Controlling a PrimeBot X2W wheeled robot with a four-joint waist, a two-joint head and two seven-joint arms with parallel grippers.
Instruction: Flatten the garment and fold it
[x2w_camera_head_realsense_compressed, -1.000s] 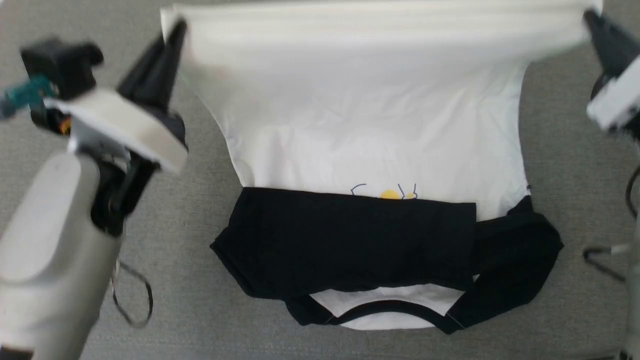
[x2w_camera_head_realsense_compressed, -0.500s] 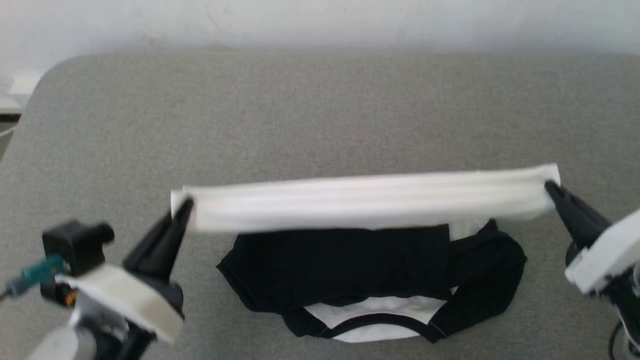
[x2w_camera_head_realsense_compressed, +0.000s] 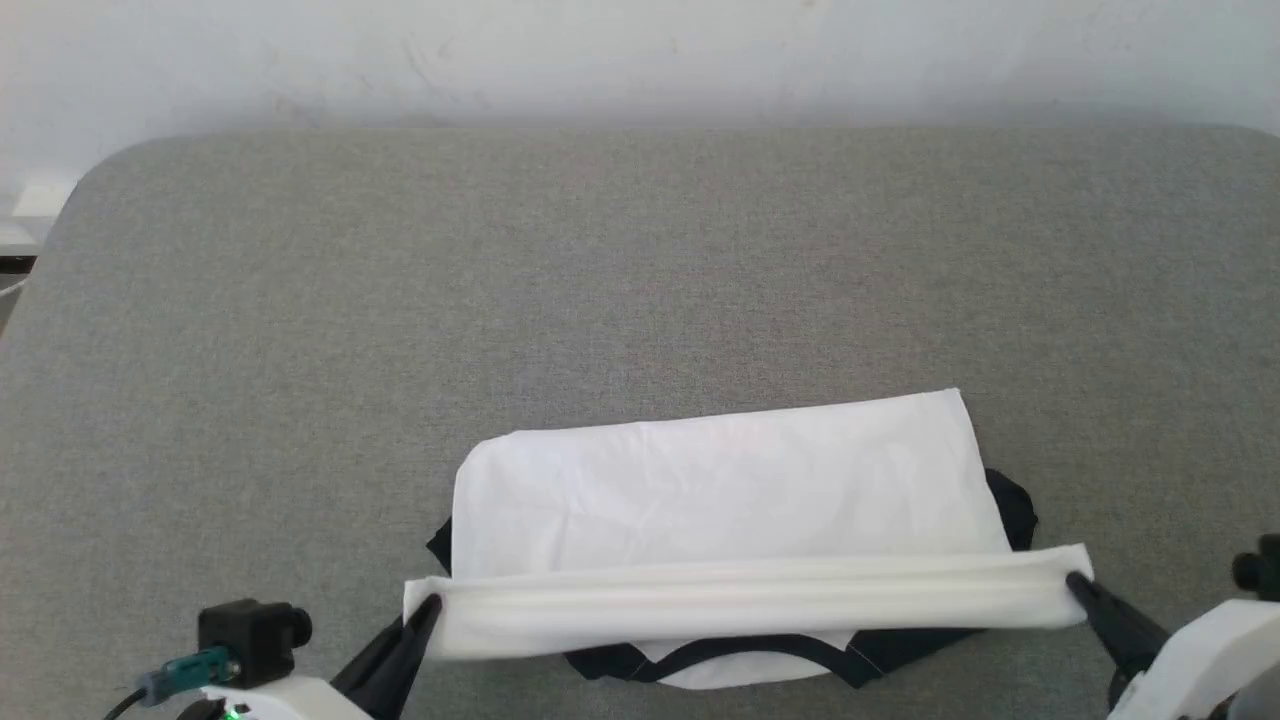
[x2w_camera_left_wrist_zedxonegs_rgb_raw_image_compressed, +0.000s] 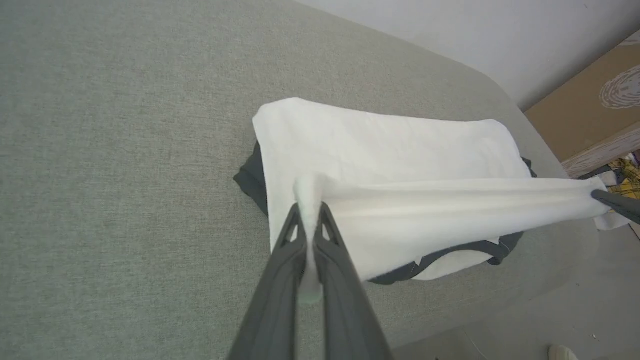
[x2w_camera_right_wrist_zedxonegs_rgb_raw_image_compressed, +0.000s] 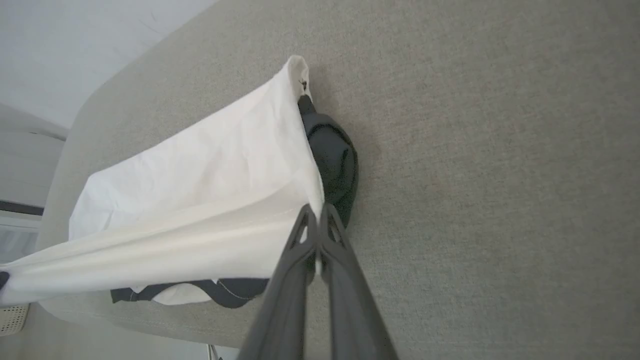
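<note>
Both sets of jaws are pressing shut on cloth. The left gripper (x2w_camera_left_wrist_zedxonegs_rgb_raw_image_compressed: 310, 207) is pinching the left end of the garment's free edge, with white fabric sandwiched between its two dark fingers (x2w_camera_left_wrist_zedxonegs_rgb_raw_image_compressed: 282, 260) and a small tuft of cloth sticking out past the tips. The right gripper (x2w_camera_right_wrist_zedxonegs_rgb_raw_image_compressed: 317, 210) is pinching the opposite end of the same edge, with its fingers nearly meeting and a thin white strip between them.

Between the two grippers the held edge is stretching as a taut, raised white band across the near part of the garment (x2w_camera_head_realsense_compressed: 720, 490). Beyond that band the white body panel is lying folded over the black sleeves. You are seeing only black slivers at its left and right sides. The black-trimmed neckline (x2w_camera_head_realsense_compressed: 715, 668) is showing below the band, on the robot's side.

The garment is resting near the front edge of the grey padded table (x2w_camera_head_realsense_compressed: 640, 250), roughly centred between the arms. A pale wall (x2w_camera_head_realsense_compressed: 640, 50) is standing behind the table.
</note>
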